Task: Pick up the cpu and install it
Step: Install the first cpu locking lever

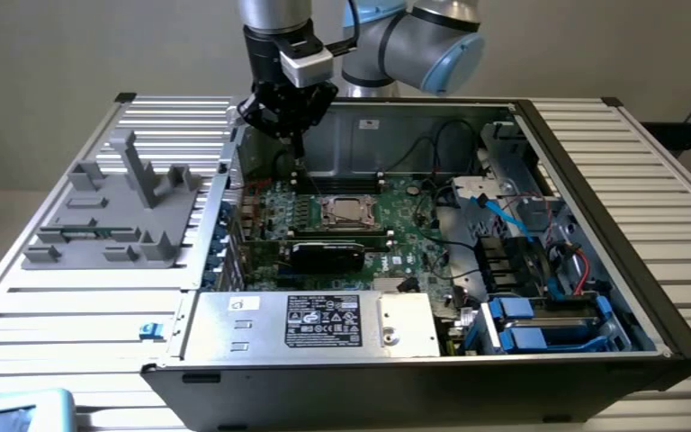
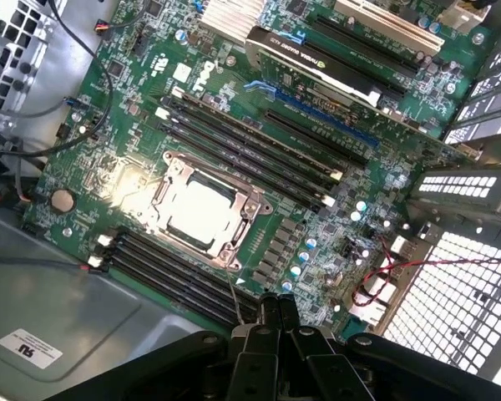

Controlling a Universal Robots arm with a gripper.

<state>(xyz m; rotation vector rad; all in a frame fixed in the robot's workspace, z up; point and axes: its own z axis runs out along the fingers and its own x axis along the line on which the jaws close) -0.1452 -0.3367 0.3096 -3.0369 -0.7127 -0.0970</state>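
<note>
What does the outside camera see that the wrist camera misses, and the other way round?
Exterior view: the whole computer case, its labelled power supply, the grey fixture on the slatted table, and the robot arm. Wrist view: fine detail, such as the coin battery and the graphics card's lettering. Both: the cpu lying in its socket on the green motherboard, and the shut end effector above the board.
</note>
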